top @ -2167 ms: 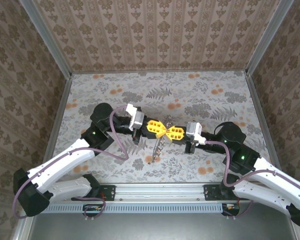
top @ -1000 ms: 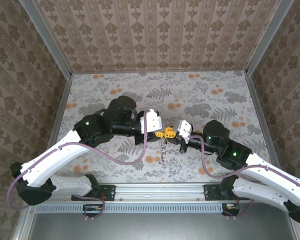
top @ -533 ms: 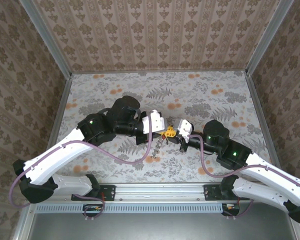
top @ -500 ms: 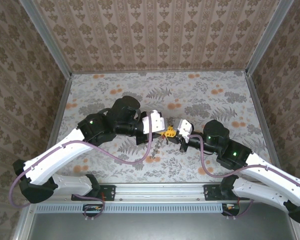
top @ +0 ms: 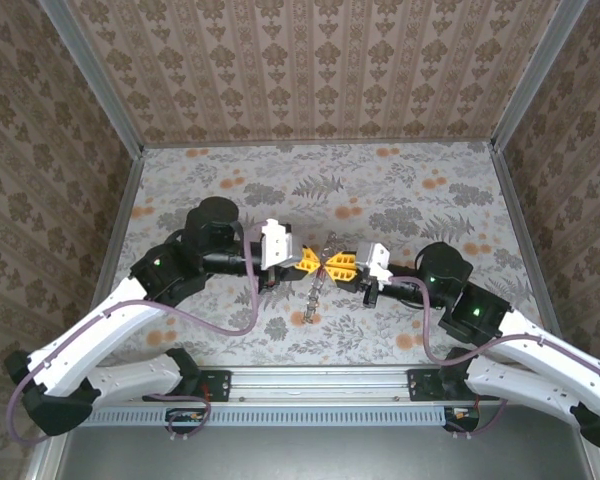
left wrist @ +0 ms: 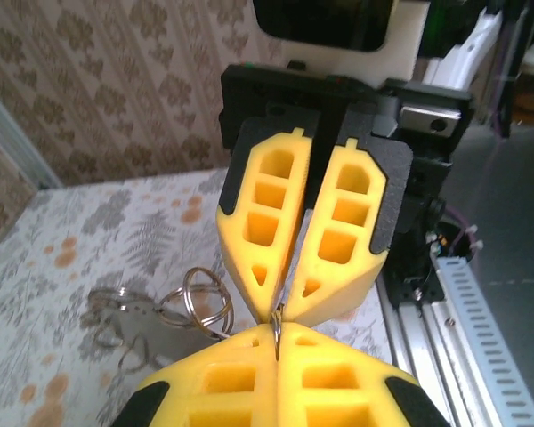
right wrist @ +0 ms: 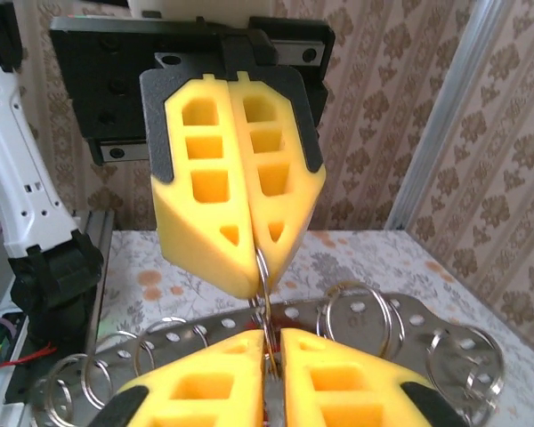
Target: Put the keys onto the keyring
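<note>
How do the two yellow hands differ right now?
The left hand reaches in from the left, fingers pressed shut on a thin metal ring; the right hand reaches in from the right, a narrow slit showing between its fingers. Both are yellow and meet tip to tip.

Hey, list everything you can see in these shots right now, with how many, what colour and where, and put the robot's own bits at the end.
Thin grey metal ring: one, between the two grippers' fingertips, mid-table.
Flat perforated silver metal strip: one, carrying several silver split rings, hanging below the fingertips.
Floral-patterned table cover: one, grey with orange flowers, under everything.
Brown patterned walls: three, around the table.
Aluminium rail: one, silver, near edge.
Left gripper: one, yellow fingers, shut on the ring.
Right gripper: one, yellow fingers, tip to tip with the left, ring between its tips; grip unclear.
</note>
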